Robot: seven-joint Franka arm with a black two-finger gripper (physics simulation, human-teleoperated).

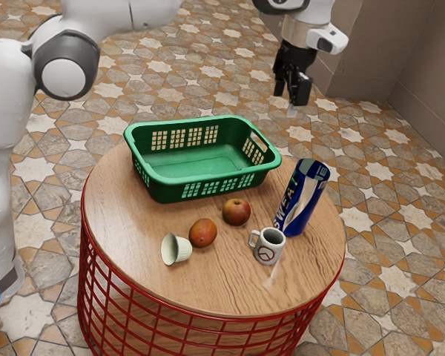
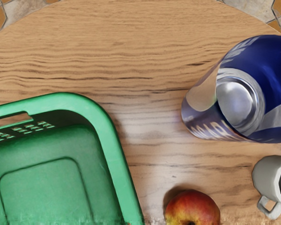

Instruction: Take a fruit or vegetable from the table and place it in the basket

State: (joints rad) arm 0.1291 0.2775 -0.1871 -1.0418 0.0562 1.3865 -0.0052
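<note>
Basket (image 1: pixel 219 180): green. Desk (image 1: pixel 126 230): light-brown wood grain, red grid base. Can (image 1: pixel 305 199): blue, white patch, pale lettering, silver recessed end. Mug (image 1: pixel 269 246): off-white, dark-red round logo. Apple (image 1: pixel 236 212): red-yellow. Mango (image 1: pixel 202 233): orange-red. Cup (image 1: pixel 176 249): cream. Floor (image 1: pixel 400 193): grey-tan-orange tile, pale stars. End effector (image 1: pixel 291 102): black.

Round wooden table (image 1: pixel 126 230), green basket (image 1: pixel 159 180), apple (image 1: pixel 236 212), reddish fruit (image 1: pixel 203 233), pale cup (image 1: pixel 179 250), mug (image 1: pixel 268 251), blue can (image 1: pixel 298 210)
</note>
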